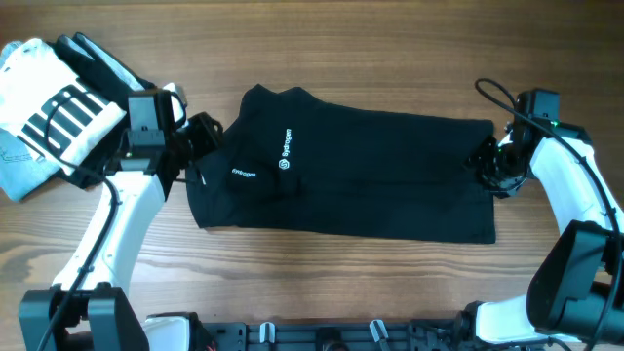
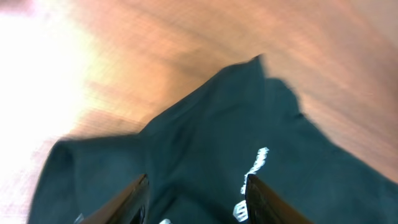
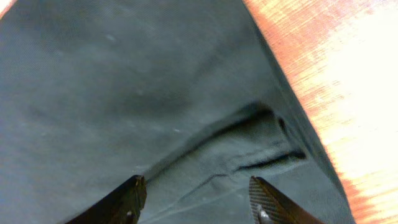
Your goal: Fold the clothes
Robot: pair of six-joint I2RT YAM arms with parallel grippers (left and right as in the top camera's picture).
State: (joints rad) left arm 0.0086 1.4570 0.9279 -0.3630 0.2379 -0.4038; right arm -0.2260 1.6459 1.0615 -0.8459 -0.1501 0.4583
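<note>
The black garment (image 1: 351,171) lies spread across the middle of the wooden table, with a small white round logo and white lettering (image 1: 285,146) near its left part. My left gripper (image 1: 200,136) is at the garment's left edge; in the left wrist view its fingers (image 2: 198,196) are open over the dark fabric (image 2: 205,137). My right gripper (image 1: 487,161) is at the garment's right edge; in the right wrist view its fingers (image 3: 198,196) are open over a folded hem (image 3: 249,149).
A white garment with bold black stripes (image 1: 58,102) and a light blue denim piece (image 1: 24,161) lie at the far left. Bare wooden table (image 1: 390,58) lies behind the black garment.
</note>
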